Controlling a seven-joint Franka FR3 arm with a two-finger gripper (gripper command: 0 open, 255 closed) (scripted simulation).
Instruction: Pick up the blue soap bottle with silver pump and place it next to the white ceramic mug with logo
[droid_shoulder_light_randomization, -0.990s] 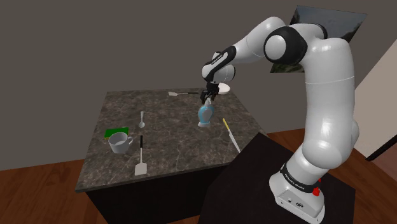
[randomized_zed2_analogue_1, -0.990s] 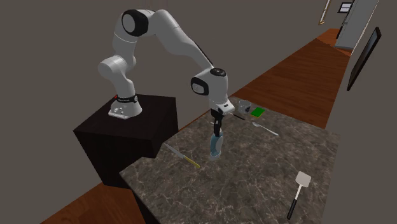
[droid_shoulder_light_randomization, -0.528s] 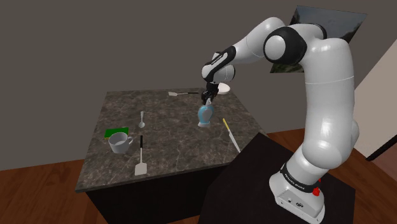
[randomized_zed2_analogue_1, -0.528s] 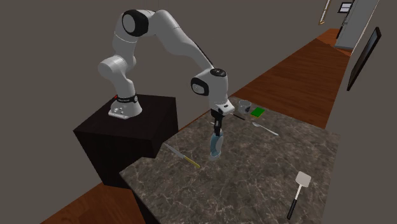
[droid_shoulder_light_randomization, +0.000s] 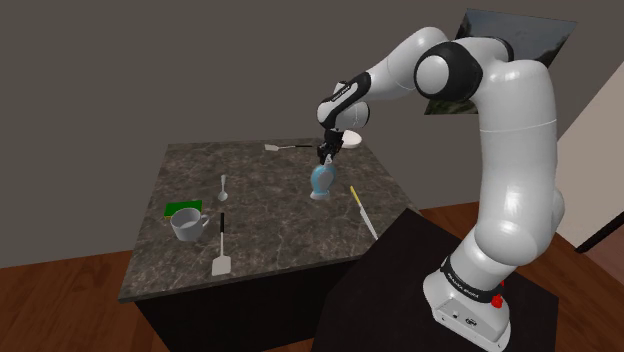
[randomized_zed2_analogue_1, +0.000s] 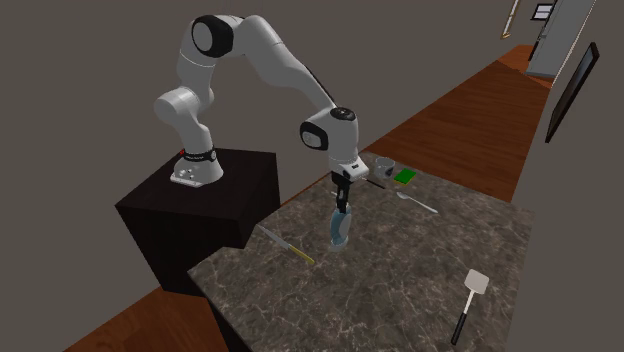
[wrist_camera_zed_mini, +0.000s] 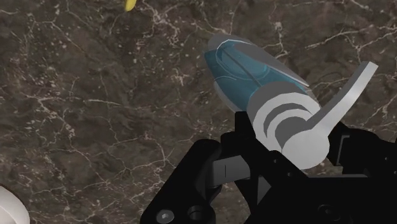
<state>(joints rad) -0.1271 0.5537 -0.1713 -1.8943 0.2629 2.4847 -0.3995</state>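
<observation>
You are pinching the grey pump neck of the blue soap bottle (droid_shoulder_light_randomization: 322, 181) between the fingers (wrist_camera_zed_mini: 245, 130); the bottle is standing on the dark marbled surface (droid_shoulder_light_randomization: 280, 235), well apart from the white mug (droid_shoulder_light_randomization: 186, 224).

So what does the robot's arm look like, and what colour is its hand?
The arm is white and rounded, like fat tubes, with dark bands at its joints. Near its bottom there is a dark ring and a small red spot. The gripper is all black, with two blocky fingers.
</observation>
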